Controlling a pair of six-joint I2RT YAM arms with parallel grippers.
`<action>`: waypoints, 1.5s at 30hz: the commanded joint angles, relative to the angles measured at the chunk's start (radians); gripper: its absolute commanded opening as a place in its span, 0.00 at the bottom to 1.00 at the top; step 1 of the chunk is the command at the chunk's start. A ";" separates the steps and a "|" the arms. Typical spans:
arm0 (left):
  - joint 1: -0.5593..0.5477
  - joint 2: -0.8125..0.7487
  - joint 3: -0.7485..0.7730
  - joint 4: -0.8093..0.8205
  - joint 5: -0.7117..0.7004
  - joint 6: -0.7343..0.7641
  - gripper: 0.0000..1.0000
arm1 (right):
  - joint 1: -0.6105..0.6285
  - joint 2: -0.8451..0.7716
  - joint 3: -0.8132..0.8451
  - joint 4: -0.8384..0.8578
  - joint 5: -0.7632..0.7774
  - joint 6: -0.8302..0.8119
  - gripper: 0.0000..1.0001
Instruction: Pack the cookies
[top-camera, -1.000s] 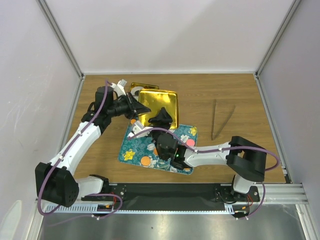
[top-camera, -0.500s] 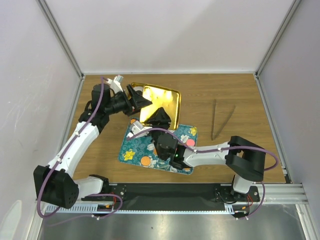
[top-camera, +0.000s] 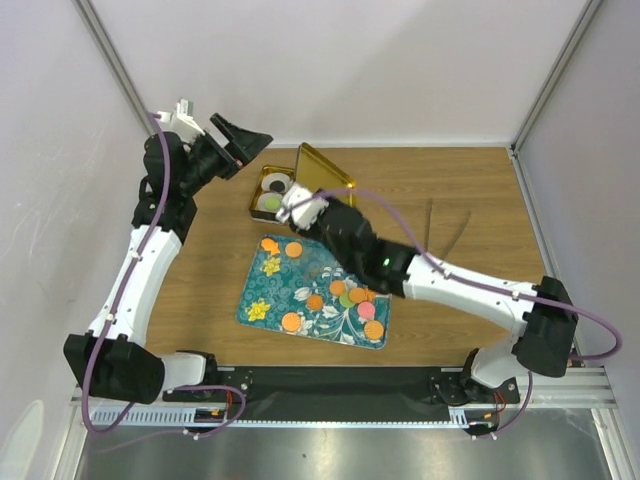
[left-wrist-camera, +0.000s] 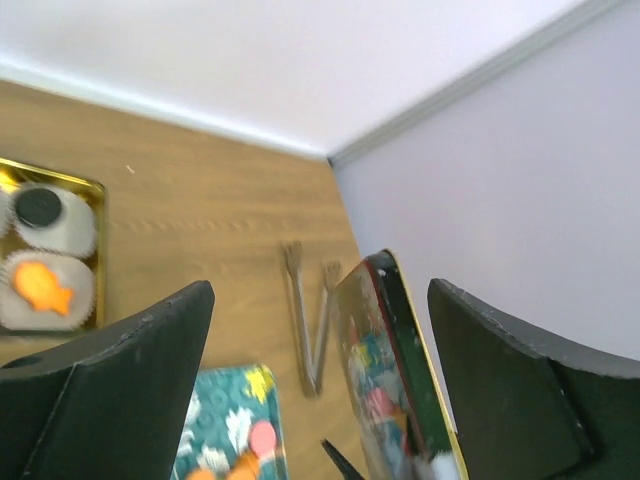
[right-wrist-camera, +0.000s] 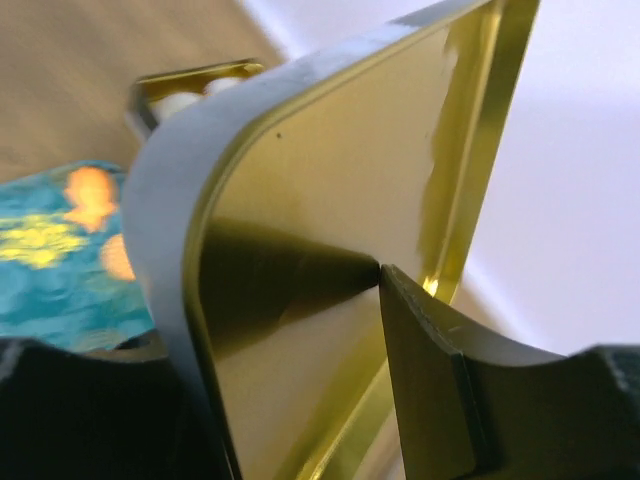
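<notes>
- Left gripper (top-camera: 238, 138) has let go: jaws wide, nothing in them, lifted up and back from the lid (top-camera: 322, 165).
- Right gripper (top-camera: 300, 205) now carries the lid alone, pinched at its edge and tipped up on its side.
- That bares the tin (top-camera: 256, 197) just under the right gripper (its cups (left-wrist-camera: 60, 235) show a black piece and an orange one).
- Cookies (top-camera: 345, 295) lie loose on the mat (top-camera: 262, 300), in front of the right gripper and well away from the left.
- Packing looks barely begun.

Robot lab cell, white panel walls (top-camera: 350, 70), aluminium rail (top-camera: 330, 412), wooden tabletop (top-camera: 480, 190)
</notes>
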 joint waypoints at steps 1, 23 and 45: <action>0.014 0.023 0.035 0.039 -0.109 0.039 0.94 | -0.102 -0.037 0.149 -0.292 -0.331 0.336 0.00; 0.089 0.255 0.027 0.139 -0.267 0.246 0.96 | -0.713 0.657 0.452 0.935 -1.449 1.973 0.06; 0.090 0.542 0.085 0.094 -0.341 0.349 0.97 | -0.616 1.316 1.016 1.064 -1.194 2.255 0.08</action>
